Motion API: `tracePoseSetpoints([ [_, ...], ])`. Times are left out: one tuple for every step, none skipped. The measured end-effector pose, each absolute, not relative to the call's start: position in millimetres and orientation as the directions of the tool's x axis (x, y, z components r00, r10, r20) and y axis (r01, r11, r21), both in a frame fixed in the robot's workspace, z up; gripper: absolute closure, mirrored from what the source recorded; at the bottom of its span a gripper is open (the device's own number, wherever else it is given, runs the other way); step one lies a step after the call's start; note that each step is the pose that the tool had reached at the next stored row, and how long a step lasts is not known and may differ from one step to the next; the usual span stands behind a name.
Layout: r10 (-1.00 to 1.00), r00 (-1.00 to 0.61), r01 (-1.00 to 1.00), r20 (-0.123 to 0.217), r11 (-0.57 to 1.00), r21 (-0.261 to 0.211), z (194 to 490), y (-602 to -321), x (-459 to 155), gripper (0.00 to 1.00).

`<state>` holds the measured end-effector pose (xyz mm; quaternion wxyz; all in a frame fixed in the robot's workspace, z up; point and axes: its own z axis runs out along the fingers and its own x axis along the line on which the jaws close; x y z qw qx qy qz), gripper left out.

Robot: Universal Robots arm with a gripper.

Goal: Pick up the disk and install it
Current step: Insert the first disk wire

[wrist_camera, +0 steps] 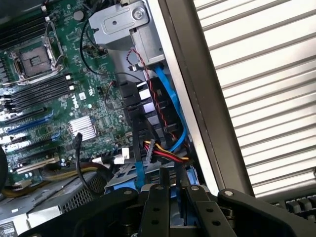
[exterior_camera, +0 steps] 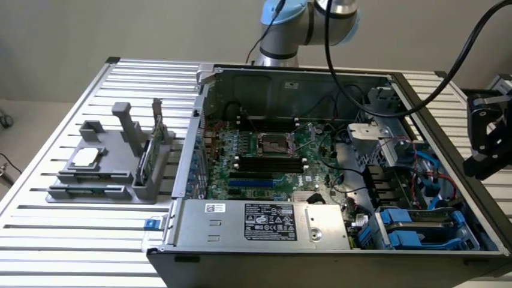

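The disk [exterior_camera: 416, 223], silver-grey in a blue plastic carrier, lies in the drive bay at the front corner of the open computer case, at the exterior view's right. My black gripper [exterior_camera: 482, 162] hangs above the case's side wall on that same side, higher than the disk and apart from it. In the wrist view the gripper [wrist_camera: 177, 190] looks down into the case. Its two fingers stand a narrow gap apart with nothing between them. Part of the blue carrier [wrist_camera: 123, 174] shows just beyond the fingertips, under blue and coloured cables.
The case wall [exterior_camera: 448, 132] runs right beside the gripper. Inside lie the motherboard [exterior_camera: 264, 150], loose cables and a long grey labelled box [exterior_camera: 264, 222]. A grey tray [exterior_camera: 96, 174] with a small silver chip [exterior_camera: 84, 157] stands on the slatted table at the exterior view's left.
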<state>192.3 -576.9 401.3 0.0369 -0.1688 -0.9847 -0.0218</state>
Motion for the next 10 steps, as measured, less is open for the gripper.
tracePoseSetpoints([
  [0.336,-0.938,0.339,0.08,0.94,0.03,401.1,-577.5,192.4,0.8],
  [0.343,-0.936,0.346,0.08,0.938,0.03,401.0,-577.9,192.3,0.8],
  [0.352,-0.933,0.355,0.08,0.934,0.03,400.7,-578.2,192.3,0.8],
  [0.363,-0.928,0.366,0.08,0.93,0.031,400.4,-578.4,192.3,0.8],
  [0.373,-0.924,0.377,0.08,0.926,0.031,400.2,-578.6,192.3,0.8],
  [0.384,-0.92,0.388,0.08,0.921,0.031,399.9,-578.8,192.3,0.8],
  [0.397,-0.914,0.401,0.08,0.916,0.03,399.7,-578.8,192.3,0.8],
  [0.412,-0.908,0.415,0.08,0.909,0.03,399.4,-578.8,192.3,0.8],
  [0.426,-0.901,0.429,0.08,0.903,0.03,399.0,-578.9,192.3,0.8],
  [0.439,-0.895,0.443,0.08,0.896,0.03,398.8,-578.9,192.3,0.8],
])
